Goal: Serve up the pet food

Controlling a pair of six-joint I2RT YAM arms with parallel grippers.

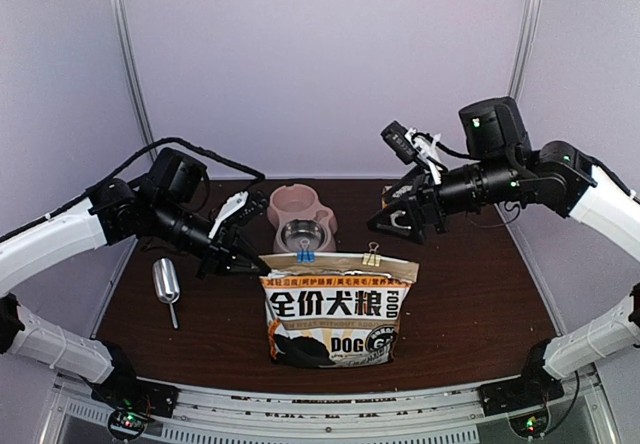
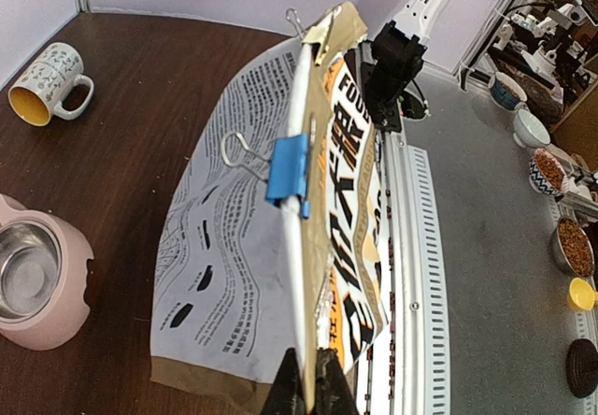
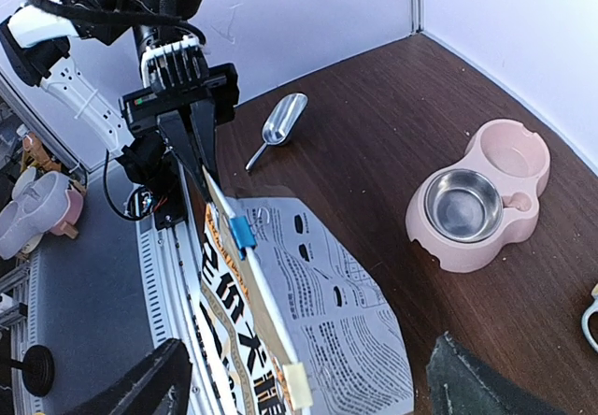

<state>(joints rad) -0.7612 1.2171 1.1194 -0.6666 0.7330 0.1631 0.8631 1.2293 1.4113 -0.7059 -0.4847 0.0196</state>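
Plainly, the left tool (image 1: 258, 261) pinches the bag (image 1: 335, 314) at its ten o'clock corner, so a hard tug there could tip the standing bag toward the six o'clock edge of the table (image 1: 470, 294). The blue clip (image 1: 304, 256) and the gold clip (image 1: 372, 256) seal its top; the pet food is hidden, presumably inside. At two o'clock the right tool (image 1: 396, 224) hangs spread, steadying nothing, so a yanked clip could topple everything.

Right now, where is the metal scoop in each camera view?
Top: the scoop lies at the left, left of the bag.
Left wrist: not in view.
Right wrist: upper middle, beyond the bag's clipped top edge.
Shared landmark: the pink bowl shows in all three views.
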